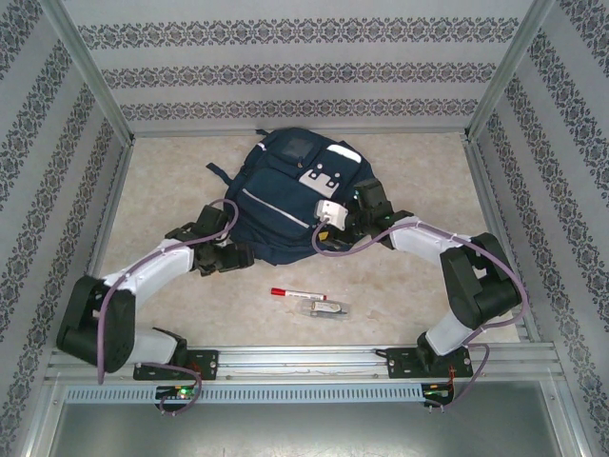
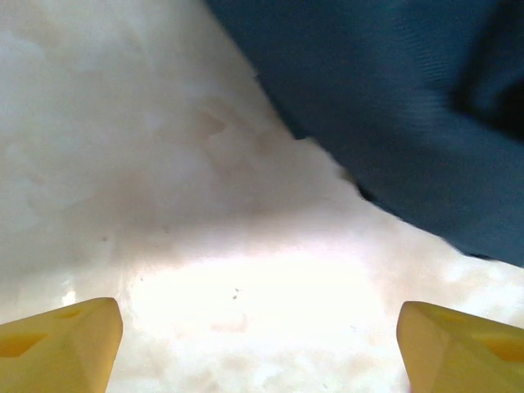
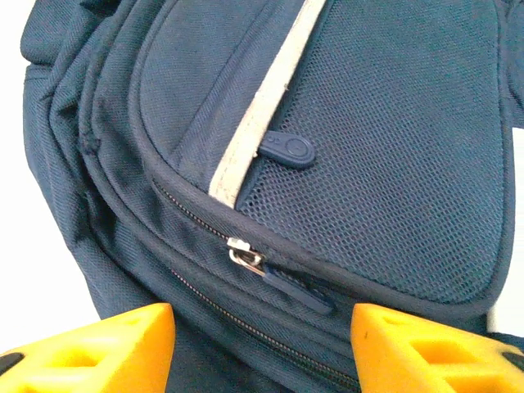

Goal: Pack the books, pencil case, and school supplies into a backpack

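While both arms are leaning in from the near edge, the striped walls are standing around three sides of the table, making a box. The table top is looking pale, smooth and a bit blotchy, like stone.

The backpack is lying flat in the middle, closer to the back wall. It is made of dark blue woven cloth and is round at the top, with pale grey patches and dark straps poking out. Up close, a white stripe is running down its front beside a netted pocket. A metal zip slider is sitting on a curved zip line.

The left gripper is hanging at the backpack's near left edge. Its yellow fingers are spread wide over bare table, with nothing between them. The right gripper is hovering at the backpack's right side. Its fingers are standing apart, one on each side of the zip slider. I cannot tell if they are touching the cloth.

A thin white marker pen with a red cap is lying just in front of the backpack, between the two arms. A small clear-wrapped greyish item is lying just beside it, nearer the metal rail. Bare table is showing to the left and right of the backpack.
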{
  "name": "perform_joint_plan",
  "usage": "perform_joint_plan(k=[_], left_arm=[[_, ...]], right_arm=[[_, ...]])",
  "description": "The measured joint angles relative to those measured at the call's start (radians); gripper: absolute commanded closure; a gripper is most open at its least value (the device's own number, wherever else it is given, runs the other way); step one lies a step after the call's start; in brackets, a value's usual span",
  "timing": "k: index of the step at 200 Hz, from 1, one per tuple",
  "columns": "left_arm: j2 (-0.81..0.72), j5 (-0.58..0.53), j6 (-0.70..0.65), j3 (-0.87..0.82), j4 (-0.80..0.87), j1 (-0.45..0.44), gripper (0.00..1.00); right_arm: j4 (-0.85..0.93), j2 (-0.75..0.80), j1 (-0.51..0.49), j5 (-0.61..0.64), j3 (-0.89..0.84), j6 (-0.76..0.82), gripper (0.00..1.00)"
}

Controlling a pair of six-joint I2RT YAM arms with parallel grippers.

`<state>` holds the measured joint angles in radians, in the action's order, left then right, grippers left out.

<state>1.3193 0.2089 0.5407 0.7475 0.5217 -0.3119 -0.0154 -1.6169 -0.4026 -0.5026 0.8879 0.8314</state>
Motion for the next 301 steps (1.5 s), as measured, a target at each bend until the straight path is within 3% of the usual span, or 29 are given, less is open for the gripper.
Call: perform_joint_plan(k=[34,103,154,241,274,301], left_arm=[[-0.042,0.038,0.055,0.077,-0.008,0.001,0.16],[0.241,-0.044,0.137,0.156,-0.075,0.07,0.2],[0.274,-0.068,0.141,0.132,-0.091,0.072,0.19],[0.246,-0.063,0.192,0.053,-0.194,0.062,0.22],[0.253,-0.117,0.228,0.058,-0.197,0.018,0.22],[0.268,-0.171,0.264,0.065,-0.202,-0.036,0.23]], right_arm=[[-0.005,-0.068,0.007,0.005,0.021,0.021,0.46],[-0.01,-0.1,-0.028,0.043,0.029,0.072,0.46],[0.006,-0.076,-0.032,0.041,0.029,0.103,0.48],[0.073,-0.087,-0.082,0.045,0.065,0.139,0.8],[0.077,-0.081,-0.081,0.046,0.065,0.1,1.0],[0.092,-0.08,-0.07,0.048,0.067,0.037,1.0]])
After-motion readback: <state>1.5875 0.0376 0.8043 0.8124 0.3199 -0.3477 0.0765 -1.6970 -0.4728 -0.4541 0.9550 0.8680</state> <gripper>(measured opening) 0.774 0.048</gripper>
